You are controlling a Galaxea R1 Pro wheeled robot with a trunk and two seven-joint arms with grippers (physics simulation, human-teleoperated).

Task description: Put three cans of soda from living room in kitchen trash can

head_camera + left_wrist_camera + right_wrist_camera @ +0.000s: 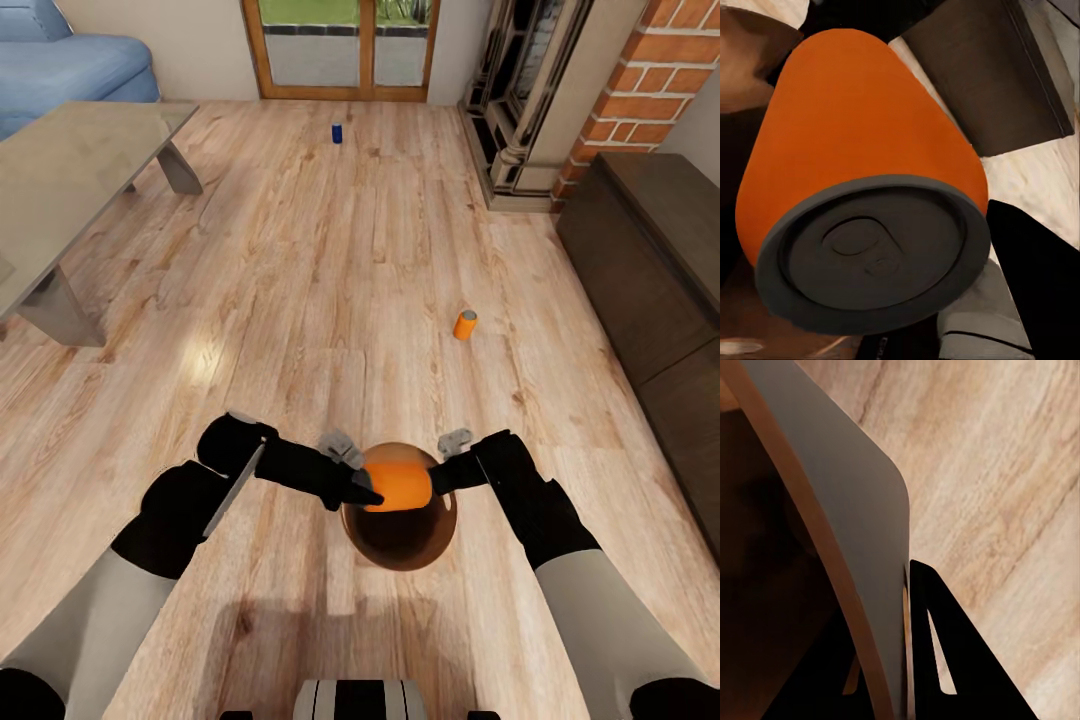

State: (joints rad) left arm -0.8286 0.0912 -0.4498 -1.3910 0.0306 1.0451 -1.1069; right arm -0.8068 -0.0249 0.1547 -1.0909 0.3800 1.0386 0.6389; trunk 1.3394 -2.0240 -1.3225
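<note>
Your left hand (372, 492) is clamped on an orange can (397, 486) over the bin (400, 535) — the right hand (440, 475) pinches its rim. Part the fingers to drop it; two cans — orange (465, 325), blue (337, 133) — wait on the floor.

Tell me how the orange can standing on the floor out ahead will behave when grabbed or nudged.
The orange can on the floor is a smooth, narrow cylinder standing upright on bare wood floor, so a nudge probably tips it, after which it would roll. Its small size suggests it is light. The glossy skin may slip between fingers.
</note>
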